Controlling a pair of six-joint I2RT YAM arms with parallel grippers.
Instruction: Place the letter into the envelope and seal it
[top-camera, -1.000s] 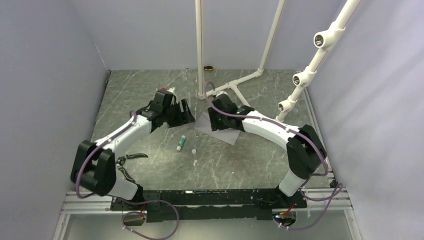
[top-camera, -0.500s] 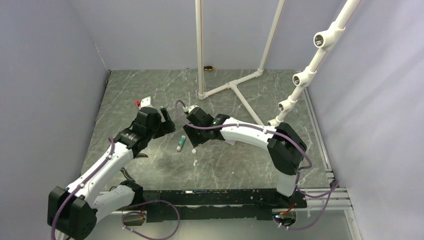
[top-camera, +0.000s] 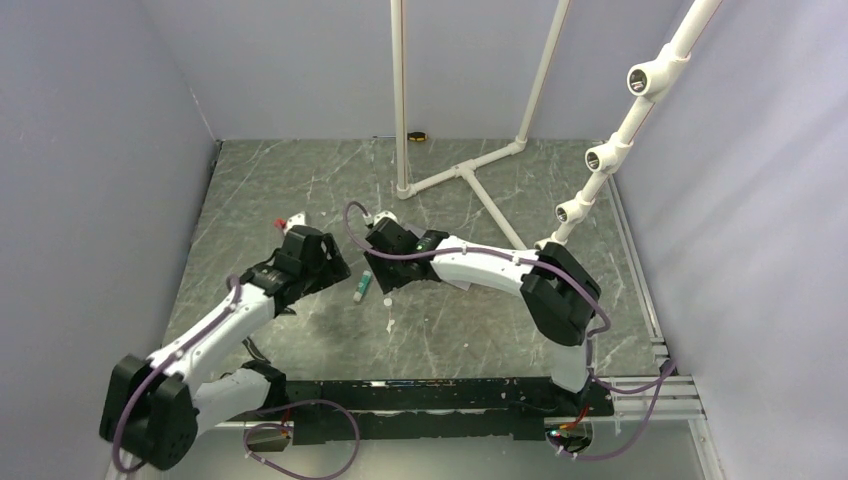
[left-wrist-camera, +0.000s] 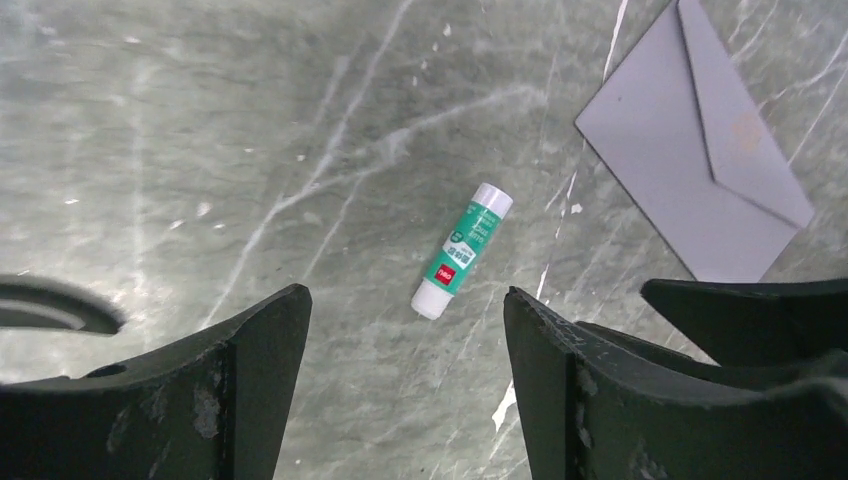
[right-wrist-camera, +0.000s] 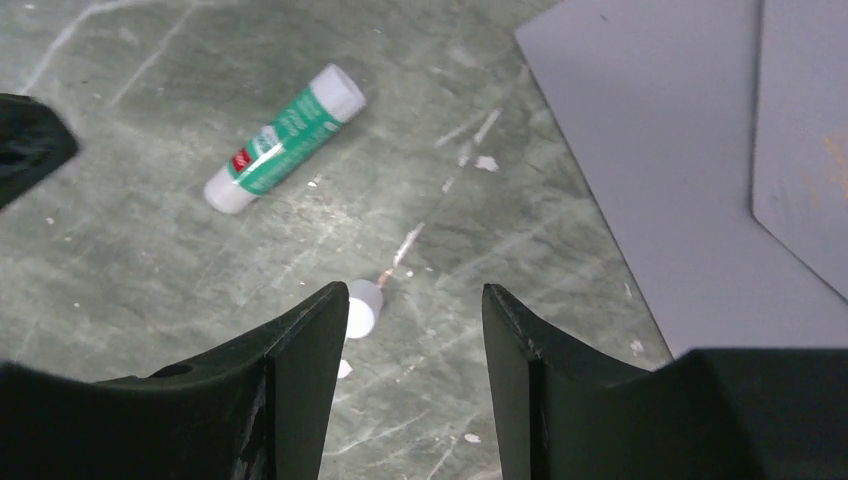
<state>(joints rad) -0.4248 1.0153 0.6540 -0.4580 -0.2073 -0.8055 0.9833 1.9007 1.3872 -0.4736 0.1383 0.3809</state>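
The grey envelope (left-wrist-camera: 690, 160) lies flat on the marble table with its pointed flap folded down; it also shows in the right wrist view (right-wrist-camera: 670, 160). In the top view the right arm covers it. The tan letter is not in view. A green and white glue stick (top-camera: 361, 286) lies uncapped between the grippers, and its white cap (right-wrist-camera: 362, 306) lies close by. My left gripper (left-wrist-camera: 405, 300) is open and empty just short of the glue stick (left-wrist-camera: 462, 250). My right gripper (right-wrist-camera: 412, 295) is open and empty, low over the table beside the cap, left of the envelope.
A white pipe frame (top-camera: 462, 175) stands at the back with a second pipe stand (top-camera: 600, 160) at the right. A small red and white part is fixed to the left gripper. A yellow and black object (top-camera: 415, 135) sits by the back wall.
The right gripper has moved left off the envelope to the glue stick and cap. The left gripper has drawn nearer and lower, toward the glue stick. Both stay open.
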